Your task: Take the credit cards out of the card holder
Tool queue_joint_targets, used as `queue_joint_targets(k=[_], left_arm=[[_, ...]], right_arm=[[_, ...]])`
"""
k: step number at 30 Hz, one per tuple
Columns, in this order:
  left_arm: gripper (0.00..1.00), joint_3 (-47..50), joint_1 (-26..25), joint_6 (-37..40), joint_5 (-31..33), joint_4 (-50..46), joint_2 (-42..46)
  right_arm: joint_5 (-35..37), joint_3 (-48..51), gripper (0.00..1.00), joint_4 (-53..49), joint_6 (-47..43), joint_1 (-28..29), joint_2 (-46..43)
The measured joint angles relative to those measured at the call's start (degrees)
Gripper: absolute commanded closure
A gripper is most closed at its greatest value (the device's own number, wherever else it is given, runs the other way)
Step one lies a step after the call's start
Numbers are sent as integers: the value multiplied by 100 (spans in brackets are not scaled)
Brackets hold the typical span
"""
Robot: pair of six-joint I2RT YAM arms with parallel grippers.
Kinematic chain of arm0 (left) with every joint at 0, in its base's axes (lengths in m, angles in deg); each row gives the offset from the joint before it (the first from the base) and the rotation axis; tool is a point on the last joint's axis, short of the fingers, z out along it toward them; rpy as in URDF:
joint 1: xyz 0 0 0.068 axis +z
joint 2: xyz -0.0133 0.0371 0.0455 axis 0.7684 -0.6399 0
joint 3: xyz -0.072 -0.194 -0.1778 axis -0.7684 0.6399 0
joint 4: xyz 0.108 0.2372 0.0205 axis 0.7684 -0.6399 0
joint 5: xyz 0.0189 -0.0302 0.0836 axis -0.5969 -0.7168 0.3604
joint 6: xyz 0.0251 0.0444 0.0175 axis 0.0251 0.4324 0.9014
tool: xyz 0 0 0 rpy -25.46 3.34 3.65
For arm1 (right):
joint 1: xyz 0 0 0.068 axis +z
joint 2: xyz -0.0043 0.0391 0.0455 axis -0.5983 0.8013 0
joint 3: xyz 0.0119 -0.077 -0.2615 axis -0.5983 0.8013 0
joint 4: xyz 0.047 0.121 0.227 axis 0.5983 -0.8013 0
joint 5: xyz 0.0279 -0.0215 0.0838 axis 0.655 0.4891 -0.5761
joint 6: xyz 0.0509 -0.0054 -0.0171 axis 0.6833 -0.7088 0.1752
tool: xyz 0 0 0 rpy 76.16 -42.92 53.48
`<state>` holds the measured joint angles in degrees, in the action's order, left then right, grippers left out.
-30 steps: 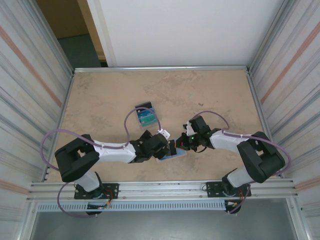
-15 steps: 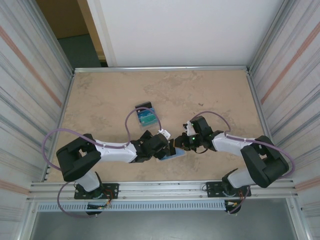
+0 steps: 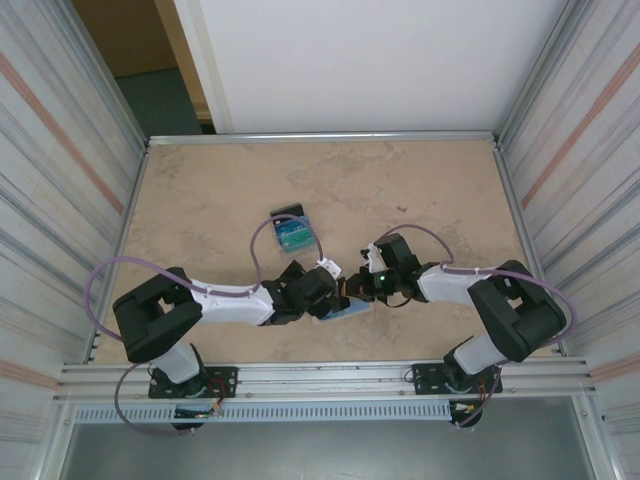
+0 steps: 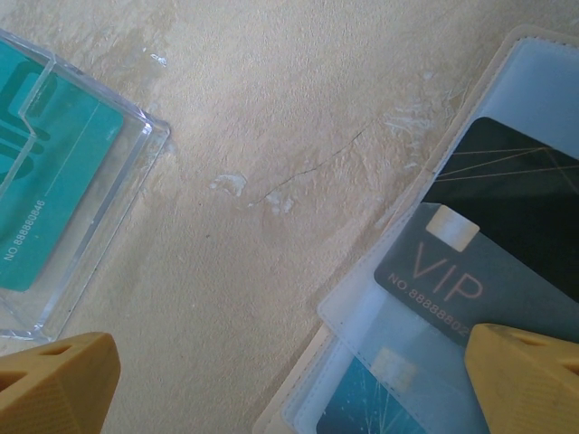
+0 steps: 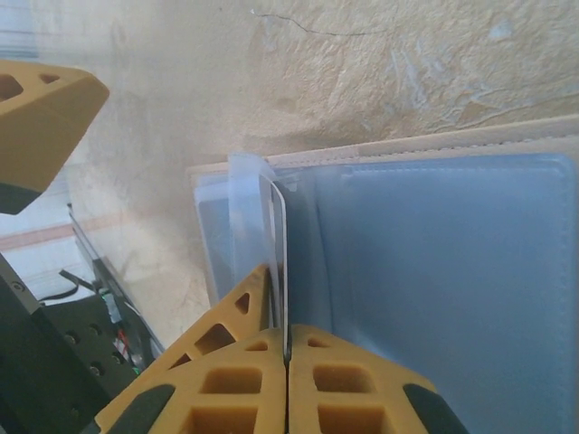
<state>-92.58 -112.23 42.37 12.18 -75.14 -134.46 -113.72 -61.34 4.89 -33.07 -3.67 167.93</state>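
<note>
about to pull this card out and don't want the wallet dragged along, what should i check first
1. right gripper shut on the card, by its edge: ok
2. card clear of its sleeve: not ok, one end sits inside the card holder
3. card holder lying open on the table: ok
4. left gripper pinning the card holder: cannot tell; jaws wide open, one finger over it
5. clear box apart from the card holder: ok
</note>
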Motion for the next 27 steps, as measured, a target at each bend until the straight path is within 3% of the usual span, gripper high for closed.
queue_joint_targets(k=[16,27], left_arm=[[1,0,-31,-151,59,-284,260],[1,-87,-31,-341,269,-562,1582]], right_arm=[[765,-125,99,-1508,-636,-96,-1099],[1097,-260,99,-2164,-1156,-96,-2695]])
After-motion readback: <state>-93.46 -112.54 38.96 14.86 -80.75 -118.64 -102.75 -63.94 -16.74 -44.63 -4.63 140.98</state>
